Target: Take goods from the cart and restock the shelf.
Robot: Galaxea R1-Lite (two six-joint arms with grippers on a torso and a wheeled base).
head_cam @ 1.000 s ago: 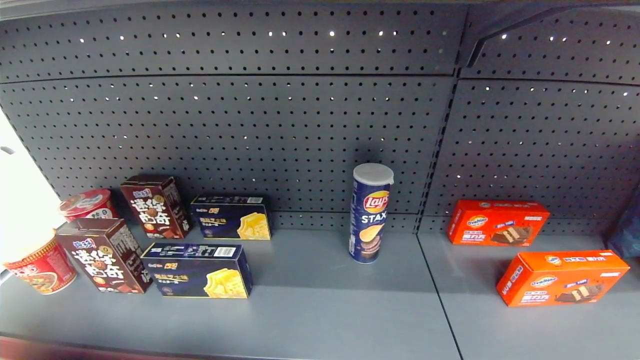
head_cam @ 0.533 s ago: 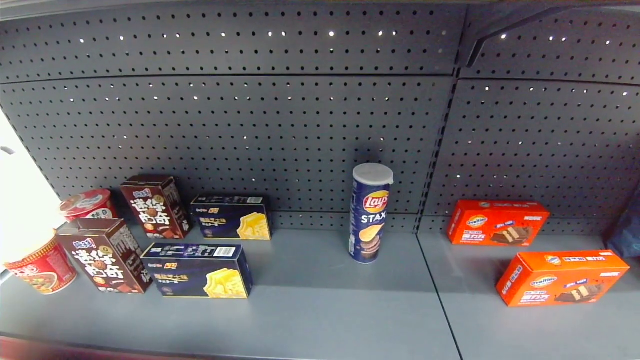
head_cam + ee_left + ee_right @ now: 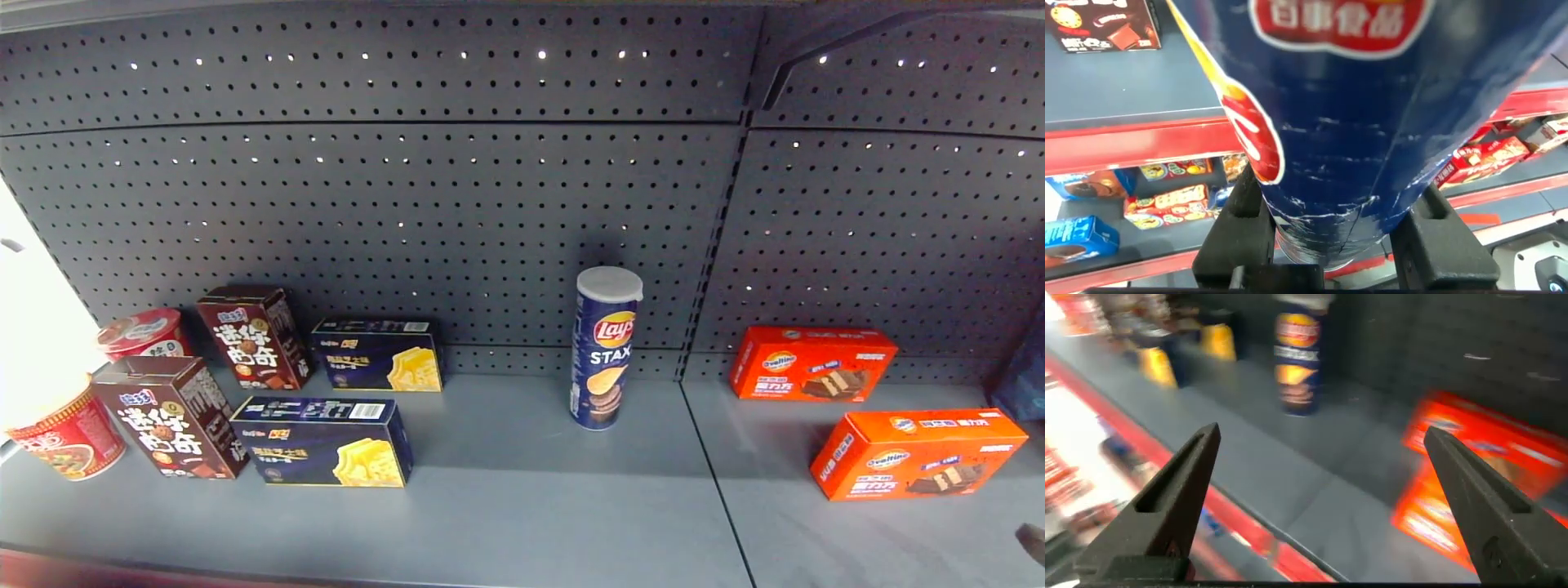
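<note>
Definitely a shop aisle. Ahead of the right end effector [image 3: 1321, 437] there's a grey metal shelf [image 3: 506, 490] with a perforated back panel [image 3: 408, 204], stocked with snack boxes [image 3: 326, 441] and a crisp can [image 3: 604, 351]; further racks [image 3: 1102, 90] have red edge strips [image 3: 1135, 139].

Right pincer [image 3: 1033, 541] tip newly entered, lower right edge, over shelf [image 3: 522, 506]

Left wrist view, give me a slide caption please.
Left pincer clamped on a blue chip canister, red-edged store shelves beyond.
</note>
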